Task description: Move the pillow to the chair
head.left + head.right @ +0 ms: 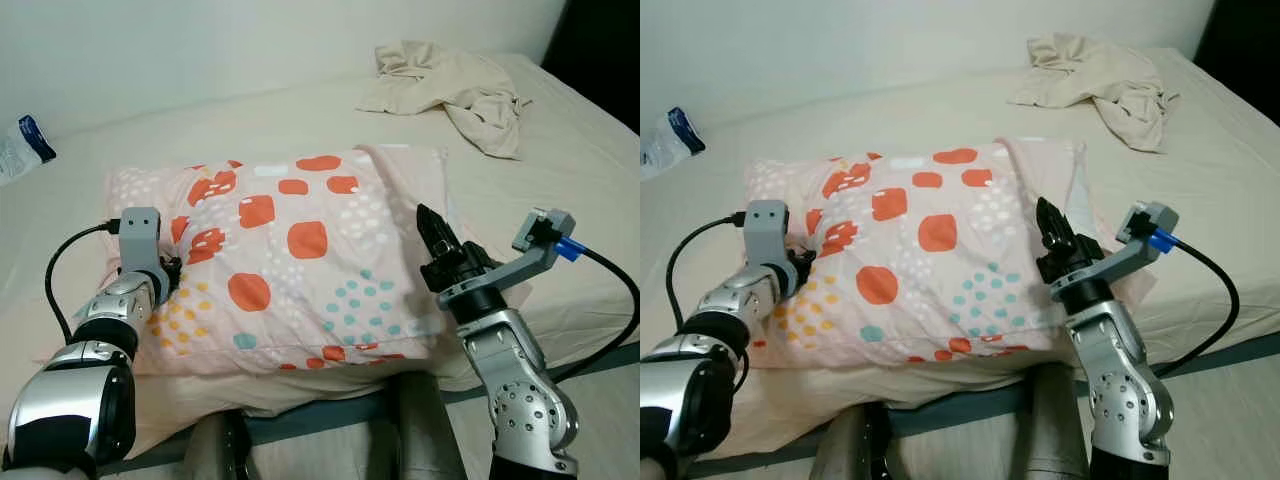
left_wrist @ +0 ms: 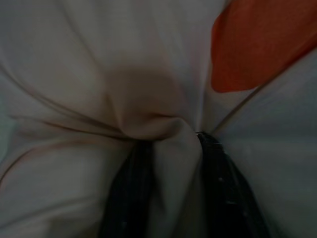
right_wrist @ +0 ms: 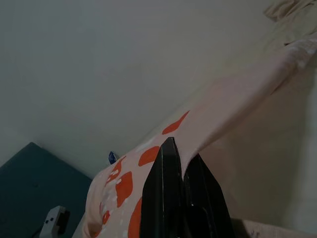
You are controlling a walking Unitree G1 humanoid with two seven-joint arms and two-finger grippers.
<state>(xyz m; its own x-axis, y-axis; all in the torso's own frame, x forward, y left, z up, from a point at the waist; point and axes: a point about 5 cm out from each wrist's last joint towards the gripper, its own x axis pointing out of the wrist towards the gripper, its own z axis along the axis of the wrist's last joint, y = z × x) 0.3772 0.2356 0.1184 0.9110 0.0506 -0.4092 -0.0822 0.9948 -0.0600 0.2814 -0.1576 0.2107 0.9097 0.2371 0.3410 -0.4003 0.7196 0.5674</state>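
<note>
The pillow (image 1: 290, 260) lies on the bed (image 1: 560, 160), near its near edge, and I have it from both ends. My left gripper (image 1: 168, 272) is dug into the left end; the left wrist view shows its fingers (image 2: 130, 193) pinching a bunched fold of the cover. My right gripper (image 1: 434, 240) sits at the right end, fingers (image 3: 171, 193) pressed together on a thin ridge of the cover at that edge.

What worries me is that both holds are on cloth, not on the filling. From the look of it, a lift could let the cover stretch and the middle sag, and the thin ridge in my right fingers is the likelier one to slide out. If one end goes, the pillow would swing from the other hand and drag over the bed edge. Pulling my hands apart unevenly could also tug a fold free.

A second pale pillow (image 1: 470, 230) lies under and to the right of mine, touching it, so it may shift with the lift. The crumpled cloth (image 1: 450, 85) at the far right and the packet (image 1: 20, 148) at far left are well apart. Above the pillow the room is open; no chair is visible from here.
</note>
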